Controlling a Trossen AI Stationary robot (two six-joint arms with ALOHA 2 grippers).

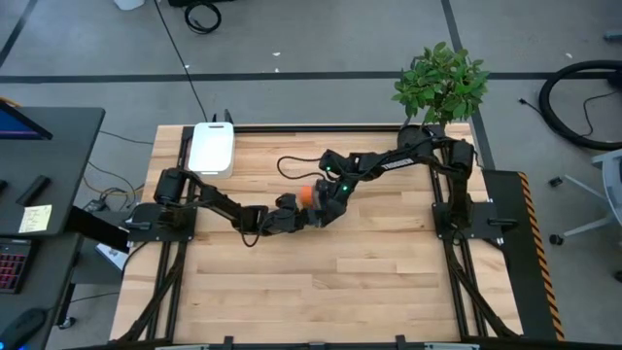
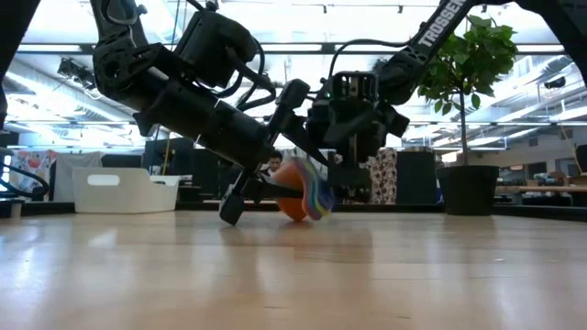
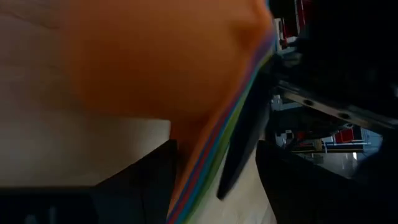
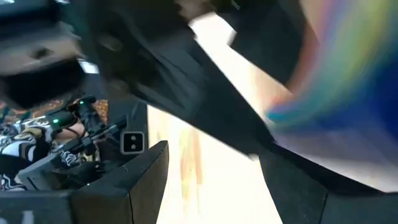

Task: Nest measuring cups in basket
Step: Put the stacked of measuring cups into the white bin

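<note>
Nearest the low camera, bare wooden table [image 1: 330, 282]. Farther in, at mid-table, measuring cups [image 2: 303, 191] already nested into one stack, orange bowl outermost with coloured rims fanned at its edge, tipped on its side and just touching the wood. Pinched between both arms: left gripper [image 1: 294, 214] reaching in low from the left side, fingers spread as wide as the stack and seemingly closed on it, orange cup filling the left wrist view [image 3: 155, 56]; right gripper [image 1: 326, 199] coming over from the right, fingers likewise wide and seemingly pressed against the stack's open blue side [image 4: 348, 118]. Exact contact points under the dark fingers hard to make out. Beyond the arms, at the far left corner of the table, white basket [image 1: 212, 148], well apart from the stack. At the far right corner, potted plant [image 1: 442, 83] in a dark pot. Behind the table, in the low view, open room with desks and ceiling lights.
</note>
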